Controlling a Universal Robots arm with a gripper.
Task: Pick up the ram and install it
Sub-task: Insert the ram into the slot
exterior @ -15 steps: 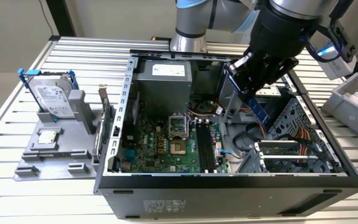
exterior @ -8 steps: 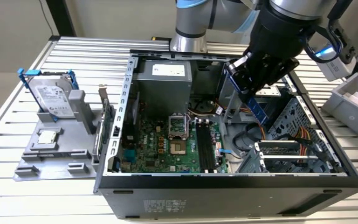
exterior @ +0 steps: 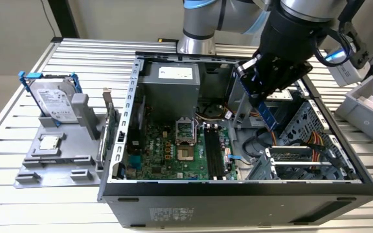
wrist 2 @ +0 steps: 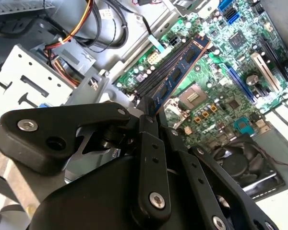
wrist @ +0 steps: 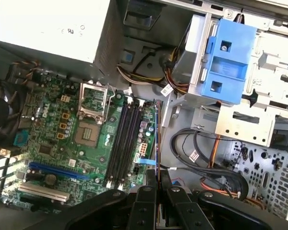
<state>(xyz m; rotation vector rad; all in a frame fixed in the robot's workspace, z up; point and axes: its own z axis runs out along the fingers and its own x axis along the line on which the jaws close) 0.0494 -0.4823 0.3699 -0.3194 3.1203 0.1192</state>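
The ram [exterior: 268, 117] is in the air inside the open computer case [exterior: 238, 191], pinched near its middle by the tool [exterior: 256, 95]. It hangs down at a slant from the tool, with its lower end over the case interior. In the second wrist view the ram [wrist 2: 181, 68] reaches out from the tool [wrist 2: 150, 113] as a long narrow board with a row of dark chips. In the first wrist view it [wrist: 157, 139] is seen edge-on as a thin line running out from the tool [wrist: 157, 184].

The tool's fingers [wrist: 146, 191] are pressed onto the stick from both sides. The black memory slots [wrist: 124, 143] on the green motherboard [exterior: 167, 155] hold no stick; the ram runs about parallel to them, above and just beside them. The bare CPU socket [wrist: 89, 128] lies near the slots on their other side.

A grey power supply [exterior: 173, 80] fills the far end of the case, and a blue drive bracket [wrist: 228, 62] sits by the metal drive cage.

Outside the case, at the exterior view's left, a hard drive [exterior: 54, 99] in blue brackets stands in a grey holder, with a small square chip [exterior: 49, 141] lying in front of it. All rests on the slatted metal surface [exterior: 18, 204].
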